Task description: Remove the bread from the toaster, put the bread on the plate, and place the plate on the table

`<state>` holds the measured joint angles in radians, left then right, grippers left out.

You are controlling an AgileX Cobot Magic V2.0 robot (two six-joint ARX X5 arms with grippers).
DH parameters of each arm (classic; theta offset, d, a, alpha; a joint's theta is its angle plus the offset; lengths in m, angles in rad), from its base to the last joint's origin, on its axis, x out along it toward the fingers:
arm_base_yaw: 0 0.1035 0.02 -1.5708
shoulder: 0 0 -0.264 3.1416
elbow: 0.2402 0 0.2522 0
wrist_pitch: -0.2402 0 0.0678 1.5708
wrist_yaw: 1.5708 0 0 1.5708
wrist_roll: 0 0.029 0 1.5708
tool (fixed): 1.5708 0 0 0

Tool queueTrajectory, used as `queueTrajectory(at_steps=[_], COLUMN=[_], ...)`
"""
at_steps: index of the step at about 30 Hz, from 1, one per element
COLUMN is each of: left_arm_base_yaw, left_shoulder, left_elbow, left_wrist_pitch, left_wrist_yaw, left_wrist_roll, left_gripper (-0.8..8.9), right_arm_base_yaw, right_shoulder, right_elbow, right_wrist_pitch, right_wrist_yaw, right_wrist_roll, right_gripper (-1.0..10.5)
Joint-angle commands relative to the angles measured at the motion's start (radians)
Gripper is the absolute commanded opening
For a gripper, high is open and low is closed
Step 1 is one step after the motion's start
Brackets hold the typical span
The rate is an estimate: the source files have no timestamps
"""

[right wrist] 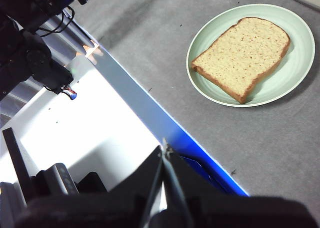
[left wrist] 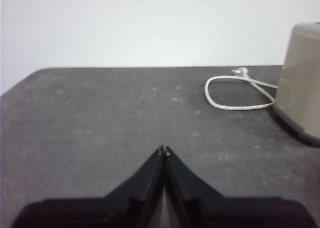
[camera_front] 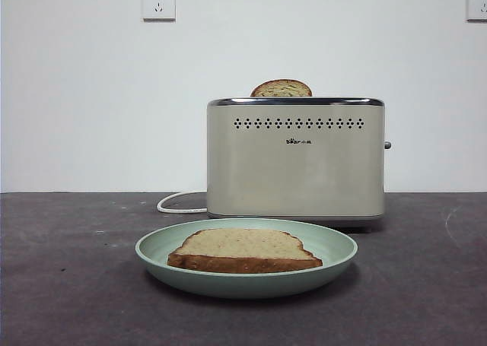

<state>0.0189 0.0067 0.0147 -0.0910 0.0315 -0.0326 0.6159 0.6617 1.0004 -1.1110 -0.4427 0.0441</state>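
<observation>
Now both the left gripper (left wrist: pixel 163 150) and right gripper (right wrist: pixel 164 149) sit clenched empty, well clear of the bread (camera_front: pixel 243 251) lying on the plate (camera_front: pixel 335 258) on the table (camera_front: pixel 68 285), so a careless pass could nudge that plate.

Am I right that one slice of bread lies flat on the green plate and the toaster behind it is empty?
Not quite. The toaster isn't empty: the front view shows a second slice poking out of its top. One slice does lie flat on the green plate.

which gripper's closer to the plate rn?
Right, likely. The right gripper, shut, hangs above the table's edge with the plate and its bread in view. The left gripper, shut, faces bare table beside the toaster; no plate visible there.
</observation>
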Motion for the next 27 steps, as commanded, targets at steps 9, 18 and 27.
queueTrajectory(at_steps=[9, 18, 27], left_arm_base_yaw=[0.003, 0.003, 0.003], left_shoulder=[-0.004, -0.003, -0.004], left_elbow=[-0.012, -0.012, -0.012], left_wrist_pitch=[-0.096, -0.089, -0.089], left_wrist_yaw=[-0.003, -0.003, -0.003], left_wrist_roll=[-0.023, -0.023, -0.023], left_gripper=[-0.04, -0.04, -0.04], right_arm_base_yaw=[0.002, 0.002, 0.002], right_shoulder=[-0.003, -0.003, -0.003], right_elbow=[-0.002, -0.002, -0.002], right_wrist_pitch=[0.002, 0.002, 0.002], right_wrist_yaw=[0.001, 0.001, 0.001], right_wrist_roll=[-0.008, -0.008, -0.008], right_gripper=[0.0, 0.0, 0.0])
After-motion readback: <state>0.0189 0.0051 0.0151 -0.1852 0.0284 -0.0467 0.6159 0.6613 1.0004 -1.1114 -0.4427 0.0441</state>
